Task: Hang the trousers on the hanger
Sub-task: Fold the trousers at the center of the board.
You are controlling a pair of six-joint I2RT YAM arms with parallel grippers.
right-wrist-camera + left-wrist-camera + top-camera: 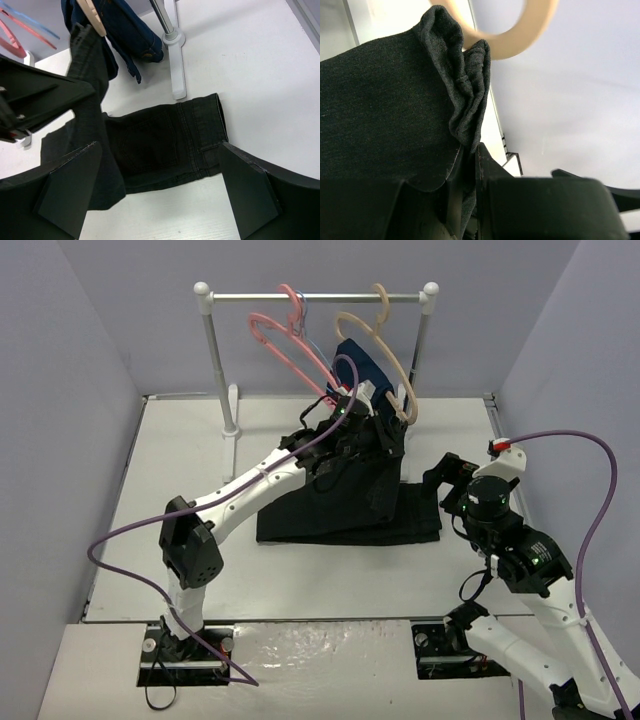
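Observation:
The black trousers [350,512] lie partly on the table, with one part lifted towards the rail. My left gripper [362,405] is shut on a bunched fold of that black fabric [465,95], held up right next to the tan hanger. The salmon-pink hanger [285,335] hangs on the rail to the left of my left gripper, apart from the trousers. My right gripper [447,488] is open and empty, hovering over the waist end of the trousers [165,145]; its fingers [70,192] stand wide apart.
A white rail [315,297] on two posts stands at the back. A thick tan hanger [385,350] carries a navy-blue garment [120,25]. A thin light-blue hanger [30,22] hangs beside the pink one. One rail post [172,50] stands just behind the trousers' waist.

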